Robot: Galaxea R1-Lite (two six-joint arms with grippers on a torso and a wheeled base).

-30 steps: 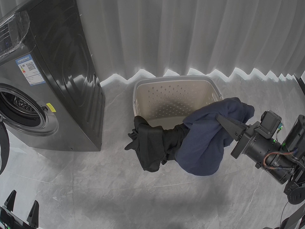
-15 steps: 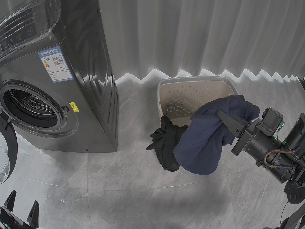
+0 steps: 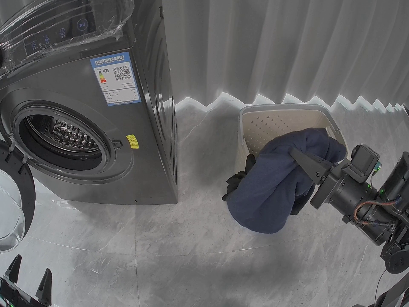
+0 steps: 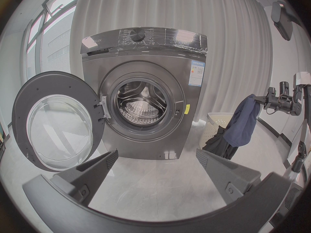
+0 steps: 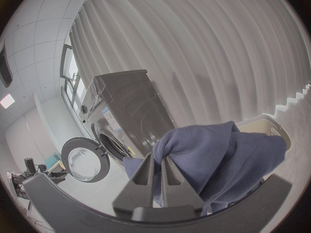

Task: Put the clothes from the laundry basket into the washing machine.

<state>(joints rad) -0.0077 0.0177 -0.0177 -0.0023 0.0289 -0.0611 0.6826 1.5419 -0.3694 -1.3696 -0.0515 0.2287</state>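
One blue garment (image 3: 272, 184) hangs from the clenched right pincer (image 3: 296, 154) beside the laundry basket (image 3: 281, 107), likely bound for the washing machine (image 3: 140, 124); left pincer (image 4: 155, 152) released.

Drum mouth (image 3: 64, 143) open — door (image 3: 10, 209) wide at left; bare floor (image 3: 191, 235) between washer (image 3: 123, 167) and basket (image 3: 281, 107).

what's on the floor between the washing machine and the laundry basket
Nothing: in the head view, bare grey floor runs from the washing machine to the laundry basket.
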